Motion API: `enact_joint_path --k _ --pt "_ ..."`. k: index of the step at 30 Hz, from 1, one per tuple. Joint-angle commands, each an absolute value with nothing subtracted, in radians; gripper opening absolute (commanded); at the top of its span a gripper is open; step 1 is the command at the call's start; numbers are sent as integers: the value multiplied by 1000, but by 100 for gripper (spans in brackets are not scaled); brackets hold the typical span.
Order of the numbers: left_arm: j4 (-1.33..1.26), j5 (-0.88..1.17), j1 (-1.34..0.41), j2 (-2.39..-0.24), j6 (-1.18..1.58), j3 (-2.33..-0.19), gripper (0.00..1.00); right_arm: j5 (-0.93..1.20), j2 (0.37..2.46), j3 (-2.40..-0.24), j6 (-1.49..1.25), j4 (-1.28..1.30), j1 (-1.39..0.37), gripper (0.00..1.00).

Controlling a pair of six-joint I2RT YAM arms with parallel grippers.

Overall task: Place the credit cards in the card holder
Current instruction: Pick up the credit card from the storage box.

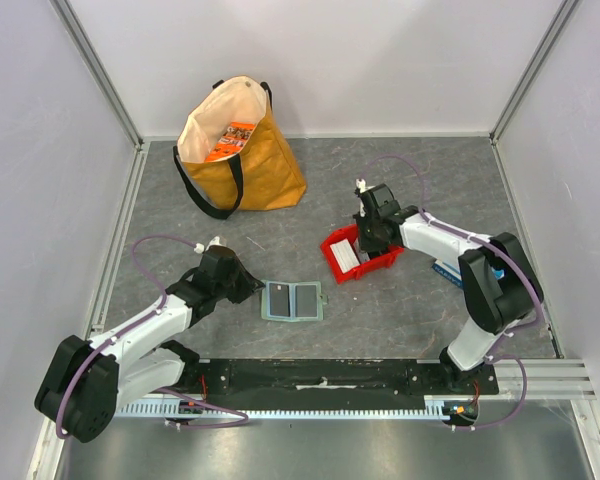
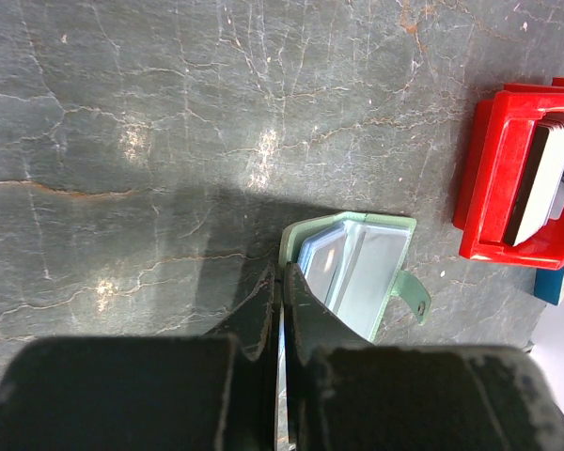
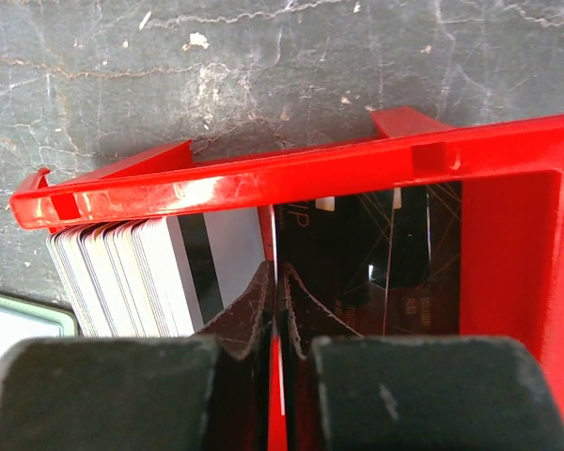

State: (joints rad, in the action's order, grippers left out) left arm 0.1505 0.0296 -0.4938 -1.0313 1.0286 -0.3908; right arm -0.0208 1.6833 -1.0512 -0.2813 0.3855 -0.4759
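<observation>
1. L gripper (image 2: 280, 278): black fingers pressed together. A pale sliver showed in the seam, but I couldn't tell if it was a card edge. The tips sat at the far-left corner of the flat pale-green folding card holder (image 2: 359, 265), touching or just beside it.
2. The card holder lay open on the grey stone-look table (image 2: 169, 113), near-centre, clear pockets up. Couldn't tell whether any pocket had a card in it.
3. R gripper (image 3: 275, 274): fingers also together, down inside the red plastic bin (image 3: 263, 178), with a thin whitish card edge between them. One card held, edge-on.
4. Just left of the R fingers stood a row of thin whitish plastic credit cards (image 3: 122, 272), on edge in the left compartment. Glossy dark cards (image 3: 376, 254) filled the right one.
5. The red bin sat right of and a bit farther than the card holder, apart from it.
6. Far left stood an open mustard fabric tote bag (image 1: 265, 165), not involved.
7. Progress, my read: early. The cards were stacked in the bin and no transfer could be confirmed, so approx. all the picking and pocketing was left to do.
</observation>
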Motion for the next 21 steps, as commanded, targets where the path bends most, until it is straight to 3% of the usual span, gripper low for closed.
enact_joint_path --k 1,14,21 --pt "124 34 -489 -1020 1032 -391 2 23 1703 -1078 -282 403 -483 3" --pt "87 66 -489 -983 1014 -354 2 -51 1438 -1118 -308 439 -483 0" --pt "100 72 -489 -962 1014 -334 2 112 1318 -1028 -452 324 -508 0"
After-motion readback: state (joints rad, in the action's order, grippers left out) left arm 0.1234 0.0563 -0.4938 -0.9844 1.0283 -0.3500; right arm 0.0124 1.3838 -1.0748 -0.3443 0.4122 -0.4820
